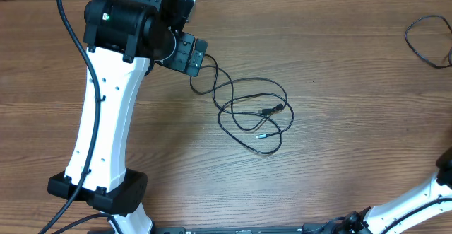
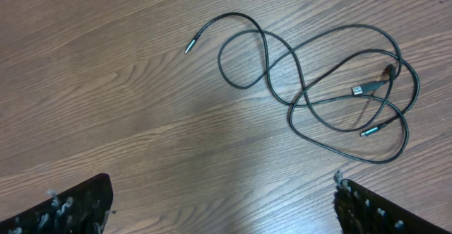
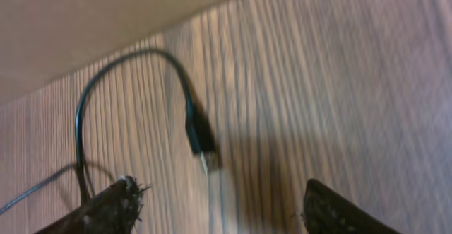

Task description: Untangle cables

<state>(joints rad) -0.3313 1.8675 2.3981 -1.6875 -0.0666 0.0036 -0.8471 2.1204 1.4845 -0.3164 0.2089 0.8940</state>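
A tangle of thin black cables [image 1: 254, 114] lies looped on the wooden table, with small plug ends inside the loops. In the left wrist view the cables [image 2: 318, 85] lie ahead and to the right, one loose plug end [image 2: 189, 48] pointing left. My left gripper [image 2: 222, 191] is open and empty above bare wood; in the overhead view it [image 1: 189, 52] hovers just up-left of the tangle. My right gripper [image 3: 219, 188] is open and empty over the table, just short of a black cable with a plug [image 3: 201, 138].
A separate black cable [image 1: 427, 39] loops at the table's far right edge. The left arm's white link [image 1: 106, 121] stretches over the table's left side. Part of the right arm [image 1: 424, 191] shows at the bottom right. The table's edge [image 3: 141, 39] is near the right gripper.
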